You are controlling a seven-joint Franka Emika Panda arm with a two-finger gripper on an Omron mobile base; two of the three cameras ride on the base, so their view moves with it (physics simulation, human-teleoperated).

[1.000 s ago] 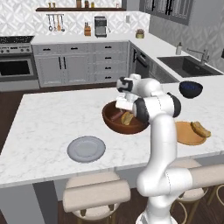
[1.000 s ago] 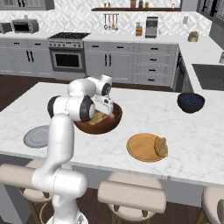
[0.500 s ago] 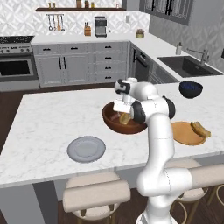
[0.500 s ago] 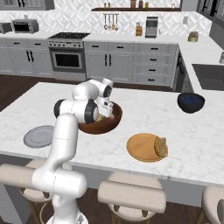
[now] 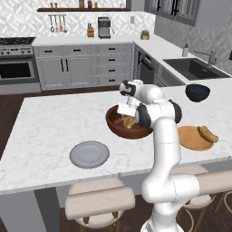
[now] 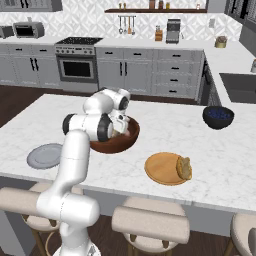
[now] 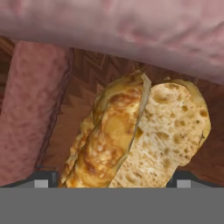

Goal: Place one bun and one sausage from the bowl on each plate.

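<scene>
- White marble desk fills the middle of a grey kitchen, with stools along its near edge.
- On it stands the bowl, dark reddish-brown, between the grey-blue plate and the orange plate.
- The hand is down inside the bowl. In the hand view a split bun lies close ahead between the finger tips, with two pink sausages beside and beyond it on the wooden bottom.
- The tips stand apart on either side of the bun, so the hand looks spread; whether they touch it I cannot tell.
- Progress: the orange plate carries one bun at its edge; a sausage there is not clear to me.
- The grey-blue plate is bare, so it awaits both its bun and its sausage.
- My judgement: well under half done, and the step in hand is picking the bun.
</scene>
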